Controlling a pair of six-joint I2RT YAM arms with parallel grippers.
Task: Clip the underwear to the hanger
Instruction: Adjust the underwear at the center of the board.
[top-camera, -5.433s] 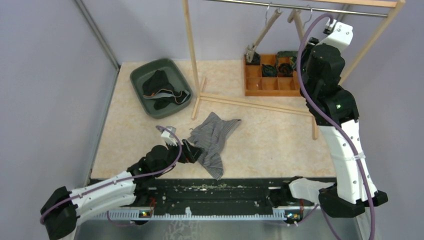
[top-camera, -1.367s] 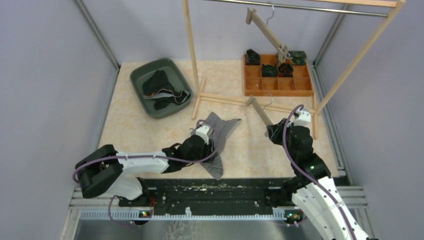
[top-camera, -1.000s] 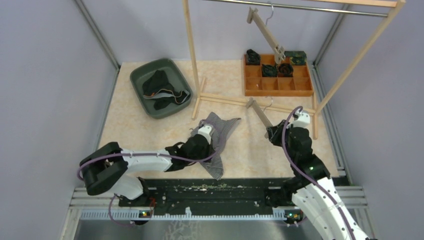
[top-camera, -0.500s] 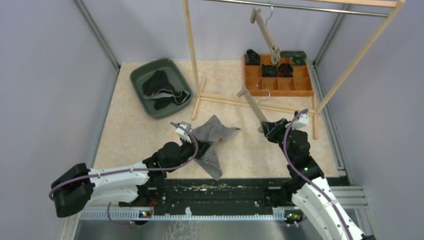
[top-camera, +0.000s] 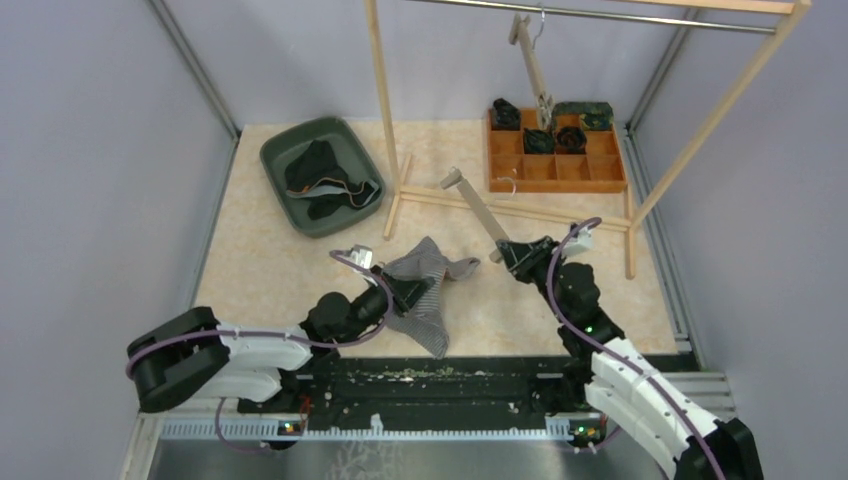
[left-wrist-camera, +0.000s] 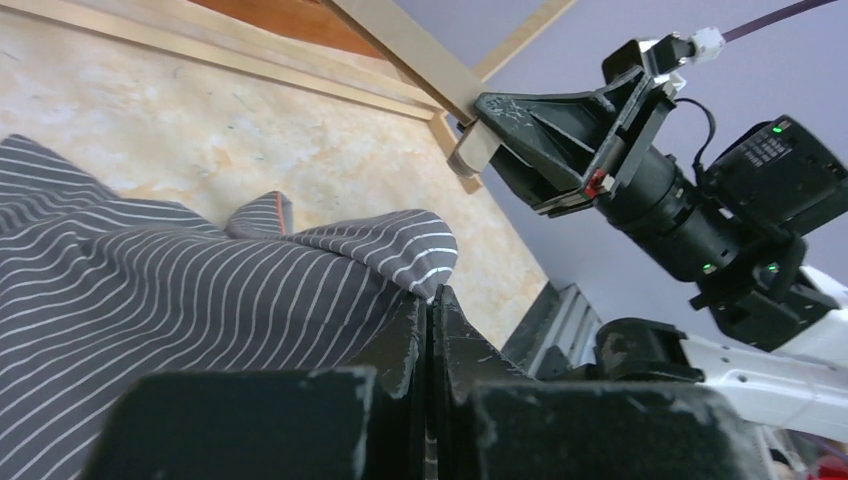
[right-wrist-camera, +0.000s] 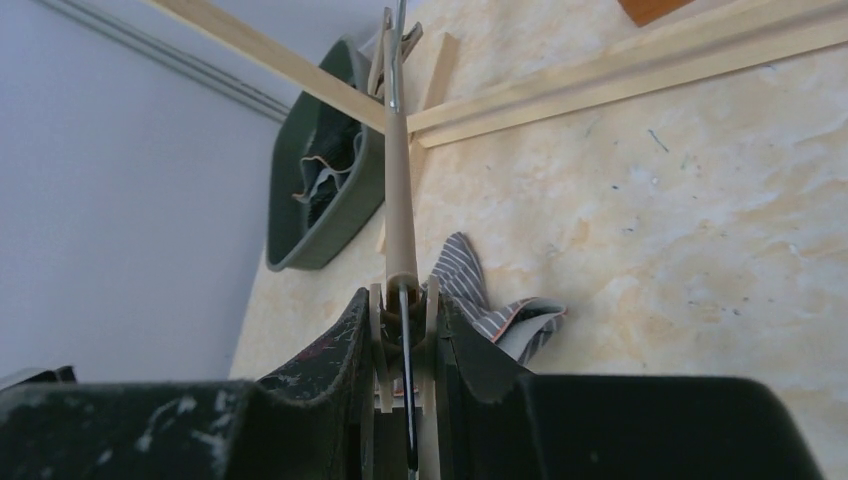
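The grey striped underwear (top-camera: 428, 287) lies bunched on the table, one edge raised off the surface. My left gripper (top-camera: 398, 292) is shut on that raised edge, and the cloth (left-wrist-camera: 200, 290) drapes over the closed jaws (left-wrist-camera: 430, 300). My right gripper (top-camera: 512, 256) is shut on the clip end of a wooden hanger (top-camera: 473, 206). The hanger's bar slants up and to the left, just right of the underwear. In the right wrist view the hanger (right-wrist-camera: 398, 200) stands straight out from the gripper (right-wrist-camera: 403, 300), with the underwear (right-wrist-camera: 470, 280) just beyond the fingertips.
A green bin (top-camera: 283, 150) with dark garments sits at the back left. A wooden rack's post (top-camera: 383, 110) and floor rails (top-camera: 500, 207) cross behind the underwear. An orange compartment tray (top-camera: 510, 176) stands at the back right. A second hanger (top-camera: 532, 62) hangs from the rail.
My right arm has carried the hanger left, close to the underwear. My left gripper has moved right and raised the cloth's edge. The hanger on the rail has swung toward vertical.
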